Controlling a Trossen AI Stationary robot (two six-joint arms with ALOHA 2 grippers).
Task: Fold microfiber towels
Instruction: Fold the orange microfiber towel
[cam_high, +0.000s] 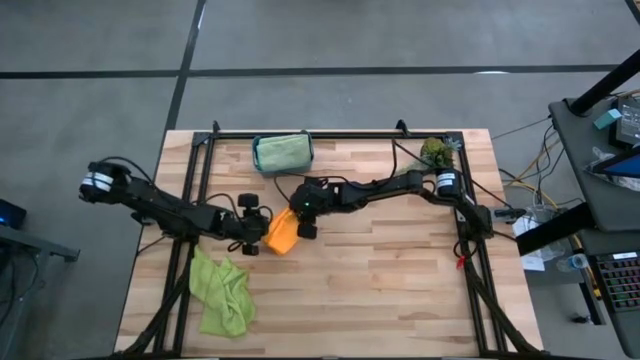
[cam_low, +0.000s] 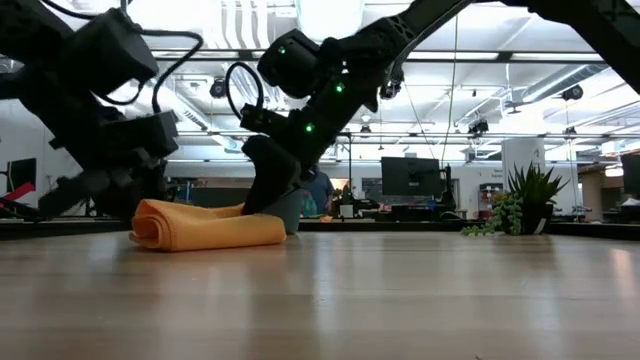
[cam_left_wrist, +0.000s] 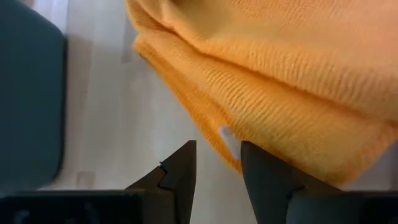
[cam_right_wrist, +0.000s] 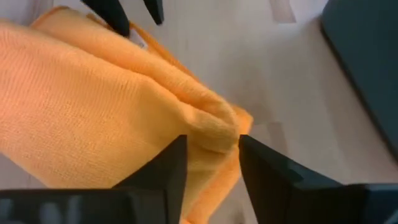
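Orange folded towel (cam_high: 283, 234) lies mid-table between both claws. Right gripper (cam_right_wrist: 211, 155) stands parted over its corner; left gripper (cam_left_wrist: 217, 167) is parted at its edge, perhaps touching. Lime green towel (cam_high: 222, 292) sits crumpled at seven o'clock; teal bin (cam_high: 282, 152) at twelve.

Folded orange towel (cam_low: 205, 226) between claws

- You have the folded orange microfiber towel (cam_high: 283, 234) near the middle of the wooden table (cam_high: 400, 290), between the left gripper (cam_high: 256, 232) and the right gripper (cam_high: 303, 222).
- The crumpled lime green microfiber towel (cam_high: 223, 291) lies nearer the front-left corner.
- The small teal plastic bin (cam_high: 282, 153) sits at the back edge, behind the folded towel.
- The small green plant sprig (cam_high: 436, 152) stands at the back right.
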